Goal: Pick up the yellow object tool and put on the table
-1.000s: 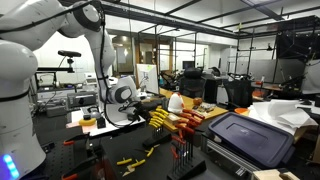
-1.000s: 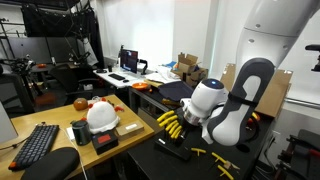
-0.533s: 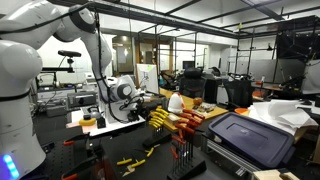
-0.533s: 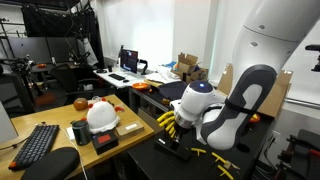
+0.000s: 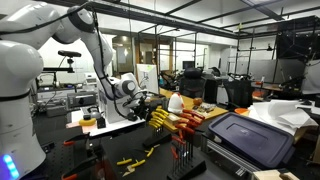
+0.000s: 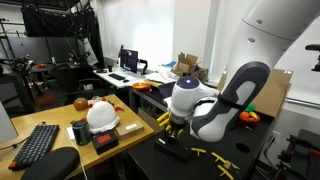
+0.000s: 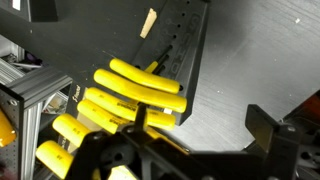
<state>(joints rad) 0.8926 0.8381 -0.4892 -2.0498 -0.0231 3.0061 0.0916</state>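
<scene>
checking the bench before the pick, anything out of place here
About three yellow tools lie loose on the black table, apart from the other yellow handles held in the rack. Nothing looks spilled or broken.

A: What is different from a second ago?

B: The white wrist has slid over toward the yellow tools, a little bit each time.

A: Where was it before?

B: In an exterior view it stood off to one side of the yellow tools, and you could see most of them. Now it hangs right over them, and only a few yellow ends peek out.

A: Anything else?

B: Not much. In an exterior view the gripper has hardly moved near the yellow tools, so the gap stayed about the same.
</scene>
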